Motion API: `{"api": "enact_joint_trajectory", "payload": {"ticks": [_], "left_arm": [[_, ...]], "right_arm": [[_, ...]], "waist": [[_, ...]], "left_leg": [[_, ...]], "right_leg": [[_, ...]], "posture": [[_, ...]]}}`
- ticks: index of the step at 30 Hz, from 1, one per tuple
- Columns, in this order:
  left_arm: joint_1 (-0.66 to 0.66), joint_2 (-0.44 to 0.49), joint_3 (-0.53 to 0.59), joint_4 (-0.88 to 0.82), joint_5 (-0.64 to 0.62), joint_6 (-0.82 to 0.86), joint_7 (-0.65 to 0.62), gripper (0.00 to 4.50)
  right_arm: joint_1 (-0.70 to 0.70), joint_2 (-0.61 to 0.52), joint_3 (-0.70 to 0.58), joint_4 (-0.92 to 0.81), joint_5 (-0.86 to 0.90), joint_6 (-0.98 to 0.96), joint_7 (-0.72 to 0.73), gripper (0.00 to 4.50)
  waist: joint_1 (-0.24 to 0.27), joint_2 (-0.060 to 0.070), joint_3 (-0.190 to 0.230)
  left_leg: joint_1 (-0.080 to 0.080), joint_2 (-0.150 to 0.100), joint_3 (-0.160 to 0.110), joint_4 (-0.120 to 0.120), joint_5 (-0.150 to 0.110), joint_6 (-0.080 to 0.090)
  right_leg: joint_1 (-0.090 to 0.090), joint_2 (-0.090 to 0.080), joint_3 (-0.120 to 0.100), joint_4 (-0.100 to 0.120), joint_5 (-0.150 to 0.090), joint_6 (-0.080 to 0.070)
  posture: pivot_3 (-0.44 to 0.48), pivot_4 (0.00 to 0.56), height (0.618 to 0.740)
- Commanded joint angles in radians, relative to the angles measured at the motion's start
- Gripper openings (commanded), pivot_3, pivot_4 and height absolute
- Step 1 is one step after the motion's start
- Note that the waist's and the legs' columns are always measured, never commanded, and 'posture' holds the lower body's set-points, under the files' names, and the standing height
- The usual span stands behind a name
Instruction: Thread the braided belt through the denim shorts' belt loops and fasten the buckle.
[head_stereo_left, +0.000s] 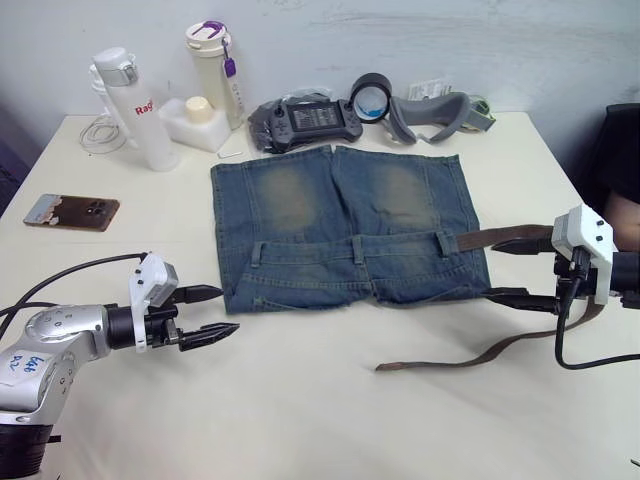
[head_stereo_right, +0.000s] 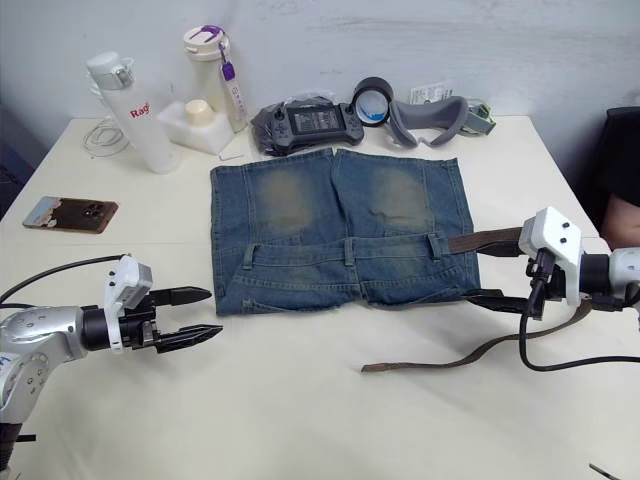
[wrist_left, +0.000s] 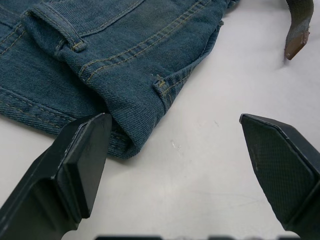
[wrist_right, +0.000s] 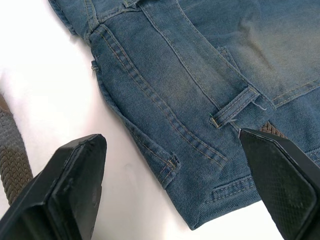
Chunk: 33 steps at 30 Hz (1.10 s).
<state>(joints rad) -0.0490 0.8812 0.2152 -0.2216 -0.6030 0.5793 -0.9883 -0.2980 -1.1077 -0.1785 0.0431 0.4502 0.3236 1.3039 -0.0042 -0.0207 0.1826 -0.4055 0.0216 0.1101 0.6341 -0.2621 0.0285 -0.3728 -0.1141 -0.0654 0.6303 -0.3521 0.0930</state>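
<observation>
The shorts are laid flat at the centre of the table, waistband toward the lower edge of the frame and legs toward the upper edge. Three loops are seen across the waistband in the head views. The belt is entered under the loop at the right end of the waistband; from there it is run toward the right edge of the frame, doubled back, and its free end is laid on the table at lower centre-right, apart from the shorts. The buckle cannot be made out. The left gripper is held at the lower left of the frame, just beside the near-left corner of the shorts; its fingers are spread wide and nothing is held between them, as confirmed in the left wrist view. The right gripper is held at the right of the frame beside the right end of the waistband; its fingers are likewise spread wide and empty. Bottles, a phone, a controller and a headset are placed along the upper and left portions of the table.
</observation>
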Motion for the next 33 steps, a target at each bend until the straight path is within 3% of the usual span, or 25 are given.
{"api": "enact_joint_trajectory", "payload": {"ticks": [1,12,20,23,28,33], "left_arm": [[-0.009,-0.003,0.028,-0.007,-0.012,-0.016,-0.019,4.47],[-0.08,0.004,0.001,0.018,-0.039,0.036,-0.088,4.47],[-0.156,0.009,-0.032,-0.113,-0.215,0.148,-0.207,4.47],[-0.19,0.04,-0.103,-0.145,-0.188,0.143,-0.269,4.47],[-0.211,0.126,-0.255,-0.133,-0.018,0.018,-0.379,4.47],[-0.213,0.128,-0.243,-0.194,-0.073,0.044,-0.402,4.47]], "right_arm": [[-0.008,0.002,-0.032,-0.015,0.017,0.0,0.008,4.5],[0.036,-0.002,-0.069,-0.073,0.029,0.032,-0.008,4.5],[0.073,-0.026,-0.071,-0.297,0.112,0.161,-0.022,4.5],[0.106,-0.041,-0.068,-0.418,0.144,0.22,-0.028,4.5],[0.23,-0.067,-0.047,-0.61,0.098,0.21,-0.029,4.5],[0.388,-0.079,-0.046,-0.722,0.029,0.169,-0.034,4.5]], "waist": [[0.0,0.0,0.0],[0.0,0.0,0.0],[0.001,0.0,0.0],[0.002,0.0,0.0],[0.003,0.0,0.0],[0.003,0.0,0.0]], "left_leg": [[0.0,0.0,0.0,0.0,0.0,0.0],[0.0,0.0,0.001,0.002,0.0,0.0],[0.0,0.001,0.001,0.002,0.0,0.0],[0.0,0.0,0.001,0.002,0.0,0.0],[0.0,0.0,0.001,0.003,0.0,0.0],[-0.001,0.0,0.001,0.003,0.0,0.0]], "right_leg": [[0.0,0.0,0.0,0.0,0.0,0.0],[0.0,0.0,0.0,0.006,0.0,0.0],[0.0,0.0,0.0,0.007,0.0,0.0],[0.0,0.0,0.0,0.007,0.0,0.0],[0.0,0.001,0.0,0.006,0.0,0.0],[0.0,0.001,0.001,0.006,0.0,0.0]], "posture": [[0.0,0.15,0.74],[0.0,0.15,0.74],[0.0,0.15,0.74],[0.0,0.15,0.74],[0.0,0.15,0.74],[0.0,0.15,0.74]]}}
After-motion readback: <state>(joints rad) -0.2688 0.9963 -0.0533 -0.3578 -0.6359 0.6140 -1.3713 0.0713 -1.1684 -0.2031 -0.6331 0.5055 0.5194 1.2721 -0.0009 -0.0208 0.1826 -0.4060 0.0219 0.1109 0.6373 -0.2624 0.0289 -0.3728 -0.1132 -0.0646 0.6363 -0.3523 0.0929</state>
